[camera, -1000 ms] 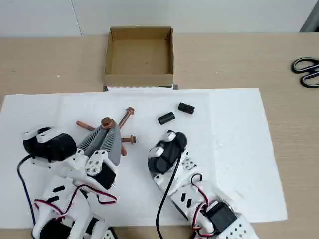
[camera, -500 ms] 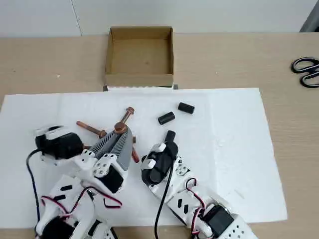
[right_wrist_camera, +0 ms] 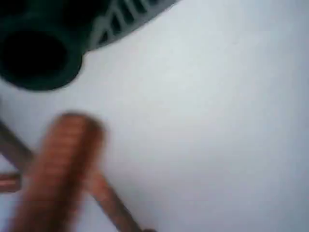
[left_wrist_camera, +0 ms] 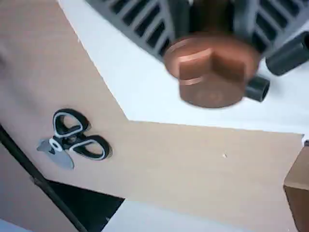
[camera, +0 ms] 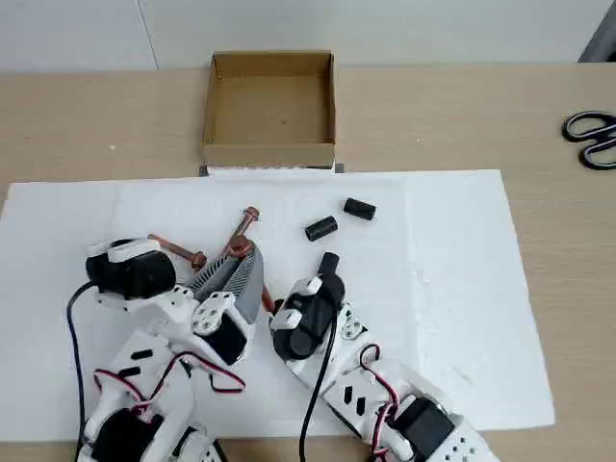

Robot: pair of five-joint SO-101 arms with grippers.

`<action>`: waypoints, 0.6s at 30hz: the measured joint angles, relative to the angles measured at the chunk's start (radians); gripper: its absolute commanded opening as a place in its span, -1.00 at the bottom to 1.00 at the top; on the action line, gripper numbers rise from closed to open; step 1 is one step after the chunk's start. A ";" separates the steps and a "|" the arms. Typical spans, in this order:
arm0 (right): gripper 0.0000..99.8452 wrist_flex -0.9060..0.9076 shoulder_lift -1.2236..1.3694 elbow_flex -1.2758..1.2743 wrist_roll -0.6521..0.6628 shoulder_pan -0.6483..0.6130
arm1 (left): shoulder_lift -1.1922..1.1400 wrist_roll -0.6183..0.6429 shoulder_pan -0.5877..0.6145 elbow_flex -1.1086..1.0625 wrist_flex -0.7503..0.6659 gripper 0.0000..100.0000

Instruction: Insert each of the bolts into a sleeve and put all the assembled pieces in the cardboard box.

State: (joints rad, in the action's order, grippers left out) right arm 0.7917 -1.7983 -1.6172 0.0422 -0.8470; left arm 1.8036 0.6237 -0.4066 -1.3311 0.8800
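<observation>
My left gripper [camera: 240,262] is shut on a copper bolt [camera: 240,248], its hex head [left_wrist_camera: 212,72] showing between the grey ribbed fingers [left_wrist_camera: 130,19]. Just right of it, my right gripper [camera: 327,271] is shut on a black sleeve [right_wrist_camera: 34,53] whose open end faces the camera. A threaded bolt shaft [right_wrist_camera: 63,164] hangs close to that sleeve, apart from it. Three more bolts [camera: 175,248] [camera: 245,223] lie on the white sheet by the left gripper. Two loose sleeves [camera: 321,228] [camera: 359,208] lie beyond the right gripper. The cardboard box [camera: 269,152] stands at the back.
The white sheet [camera: 452,289] covers most of the wooden table. Scissors [camera: 592,138] lie at the far right edge, also seen as scissors [left_wrist_camera: 72,140] from the left wrist. Both arm bases crowd the near edge.
My left gripper has carried the bolt rightward and nearer, toward the right gripper. The right arm shifted left with its sleeve and then held still.
</observation>
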 measured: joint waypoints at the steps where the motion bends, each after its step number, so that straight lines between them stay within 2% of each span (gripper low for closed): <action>1: -0.99 0.002 0.000 0.000 0.000 -0.005 | 0.000 0.000 0.000 -0.014 -0.017 -0.99; 18: -0.99 0.003 0.000 0.035 0.000 -0.009 | 0.000 0.002 -0.002 -0.080 -0.057 -0.99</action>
State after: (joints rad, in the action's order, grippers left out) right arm 0.7948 -1.7983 -1.5819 0.0422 -0.8562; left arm 1.8036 0.6252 -0.4081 -1.4108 0.8232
